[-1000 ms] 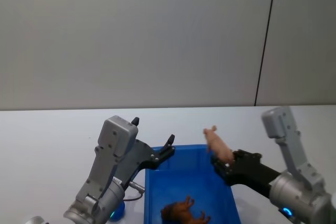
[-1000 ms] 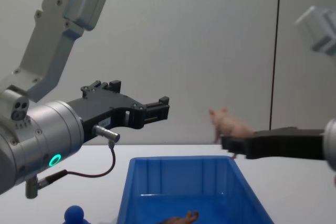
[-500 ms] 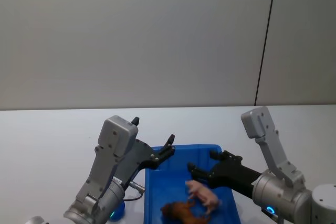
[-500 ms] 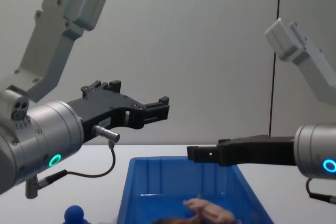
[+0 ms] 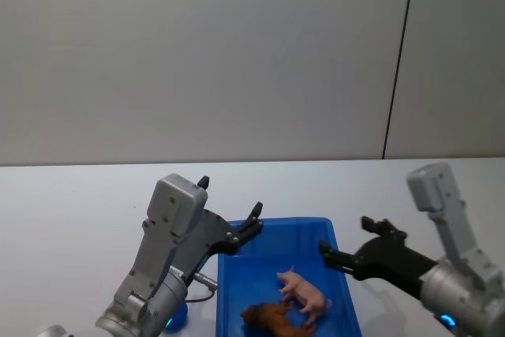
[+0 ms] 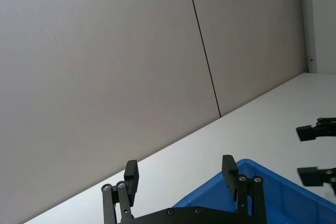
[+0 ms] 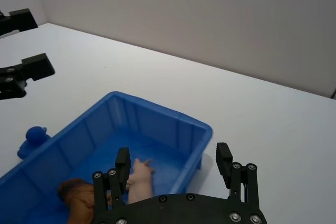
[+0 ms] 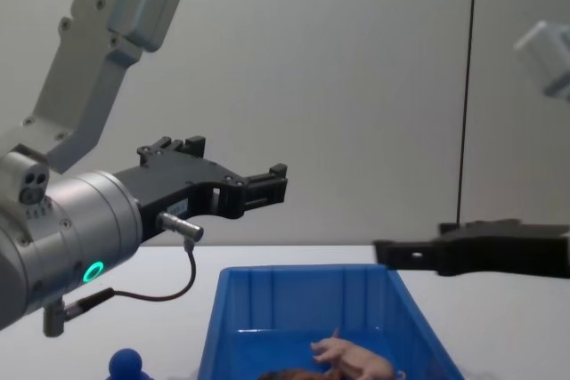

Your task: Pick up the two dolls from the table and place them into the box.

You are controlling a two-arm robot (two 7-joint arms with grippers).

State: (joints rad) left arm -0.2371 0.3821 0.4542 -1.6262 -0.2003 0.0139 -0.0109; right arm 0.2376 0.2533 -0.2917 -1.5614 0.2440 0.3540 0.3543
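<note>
Both dolls lie inside the blue box (image 5: pixel 272 236): the pale pink pig (image 5: pixel 304 293) on its side, the reddish-brown one (image 5: pixel 271 320) just in front of it. The right wrist view shows the pig (image 7: pixel 138 179) and the brown doll (image 7: pixel 77 195) on the box floor (image 7: pixel 157 113). My right gripper (image 5: pixel 346 237) hangs open and empty just right of the box's right wall, above the table (image 5: pixel 79 211). Open and empty too, my left gripper (image 5: pixel 230 196) hovers over the box's far left corner. The chest view has the pig (image 8: pixel 353 359) low in the box (image 8: pixel 303 271).
A small blue ball-topped object (image 8: pixel 125 364) stands on the table left of the box, under my left arm; it is the blue ball-topped object (image 7: pixel 32 137) in the right wrist view. A grey wall rises behind the table.
My right gripper let go of the pink pig, which dropped into the box beside the brown doll. The gripper then drew back to the right of the box. The left arm stayed still.
</note>
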